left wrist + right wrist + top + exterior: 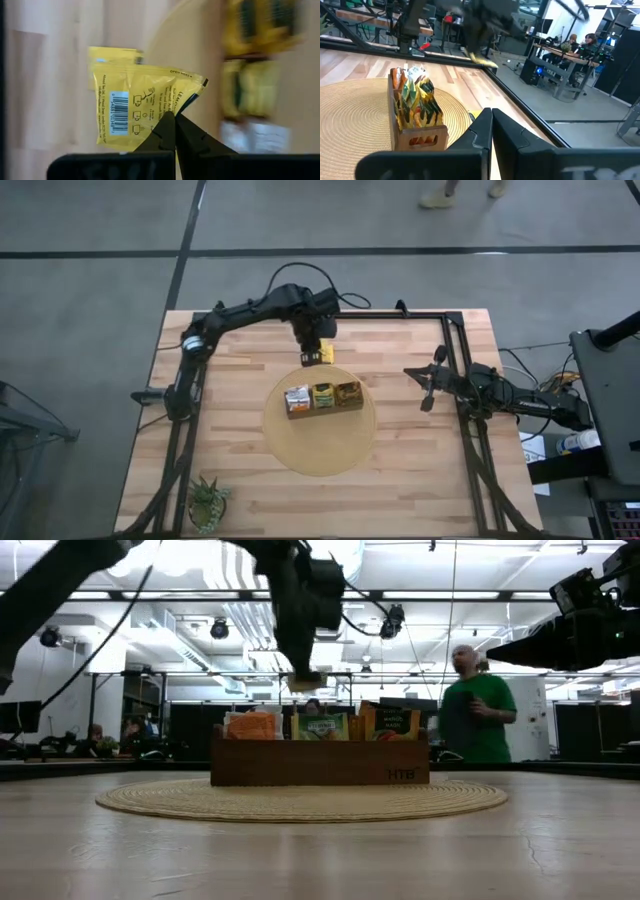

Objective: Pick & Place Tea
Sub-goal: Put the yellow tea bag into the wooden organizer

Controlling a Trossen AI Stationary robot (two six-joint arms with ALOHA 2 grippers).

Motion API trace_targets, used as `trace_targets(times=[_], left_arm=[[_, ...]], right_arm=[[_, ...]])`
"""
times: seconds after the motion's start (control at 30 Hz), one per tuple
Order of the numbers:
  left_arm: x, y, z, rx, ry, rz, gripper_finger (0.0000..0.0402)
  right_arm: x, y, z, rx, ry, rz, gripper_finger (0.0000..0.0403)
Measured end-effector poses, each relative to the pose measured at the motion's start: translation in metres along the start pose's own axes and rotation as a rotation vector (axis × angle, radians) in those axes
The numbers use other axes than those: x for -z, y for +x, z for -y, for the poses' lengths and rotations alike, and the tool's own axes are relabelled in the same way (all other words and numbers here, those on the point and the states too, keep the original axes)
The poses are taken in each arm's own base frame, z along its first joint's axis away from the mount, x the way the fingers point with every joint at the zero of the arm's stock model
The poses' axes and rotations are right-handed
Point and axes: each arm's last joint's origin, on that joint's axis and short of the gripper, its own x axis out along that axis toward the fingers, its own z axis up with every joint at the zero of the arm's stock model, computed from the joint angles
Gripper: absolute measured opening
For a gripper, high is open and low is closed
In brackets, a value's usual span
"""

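Observation:
My left gripper (pixel 307 358) hangs above the table's far middle, just beyond the round woven mat (pixel 320 445), shut on a yellow tea sachet (pixel 135 107). In the low view the gripper (pixel 305 672) and the sachet (pixel 306 683) are higher than the brown box (pixel 320 762). The box (pixel 323 398) stands on the mat and holds upright orange, green and dark sachets in its compartments. Another yellow sachet (pixel 114 54) lies on the wood below the held one. My right gripper (pixel 492 125) waits shut at the table's right edge (pixel 428 390). My left gripper pinches the yellow sachet between its two fingertips at one edge (pixel 169 109), near a corner. The fingers come steeply from above. The sachet is lifted clear of the table and sticks out flat beyond the fingertips, printed side toward the wrist camera.
A small green potted plant (pixel 207 500) stands at the table's near left corner. Bare wood lies around the mat. A person in a green shirt (pixel 478 718) stands in the room beyond the table's far edge.

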Motion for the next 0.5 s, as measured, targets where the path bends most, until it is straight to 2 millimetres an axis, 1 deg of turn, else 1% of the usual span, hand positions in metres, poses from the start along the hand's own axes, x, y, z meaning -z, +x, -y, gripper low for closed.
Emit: trace_targets(times=[0.07,0.23,0.27,0.37,0.5], left_arm=[[0.003,-0.014,0.009,0.075,-0.062,0.031,0.0],[0.009,-0.039,0.029,0.394,-0.236,0.086,0.0],[0.009,-0.042,0.033,0.454,-0.257,0.082,0.0],[0.007,-0.042,0.044,0.598,-0.285,0.069,0.0],[0.001,-0.03,0.059,0.699,-0.266,0.029,0.0]], right_arm=[[0.0,0.0,0.0,0.001,0.0,0.0,0.0009],[0.0,0.0,0.0,0.0,0.0,0.0,0.0009],[0.0,0.0,0.0,0.0,0.0,-0.001,0.0009],[0.0,0.0,0.0,0.0,0.0,-0.001,0.0009],[0.0,0.0,0.0,0.0,0.0,-0.001,0.0009]])
